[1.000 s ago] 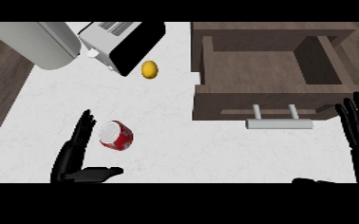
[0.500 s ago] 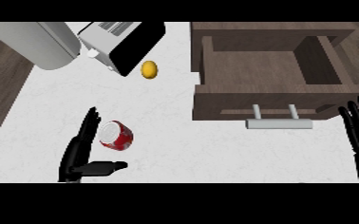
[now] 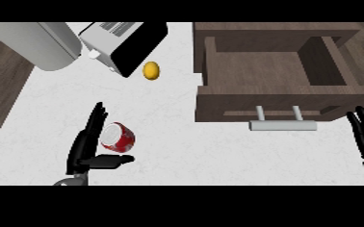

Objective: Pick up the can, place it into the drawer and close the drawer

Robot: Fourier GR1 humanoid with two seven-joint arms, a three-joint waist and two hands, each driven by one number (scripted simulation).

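Far left: big pale cylinder (image 3: 44,45) and a toaster (image 3: 121,42) at the counter's back, untouched. Small yellow thing, maybe a lemon (image 3: 150,70), just right of the toaster.

Left hand (image 3: 86,142) has closed in on the can (image 3: 118,137) over the last second: a second ago it stood apart to the can's left, now straight fingers lie along the can's left side and the thumb sticks out just under it. Hand open, nothing held yet; whether the fingers actually touch the can is hard to tell from this angle. Can lies on the white counter (image 3: 185,139), lower left, in the same spot, red with a pale end up. So: reach about done, grasp is next, fingers need to curl round.

Drawer (image 3: 274,67) at right, pulled open, inside looks bare, handle (image 3: 282,124) facing the robot. Well apart from the can, so a carry across is needed.

Right hand (image 3: 356,127) at the right edge has dropped lower; only straight fingers show, open, resting.
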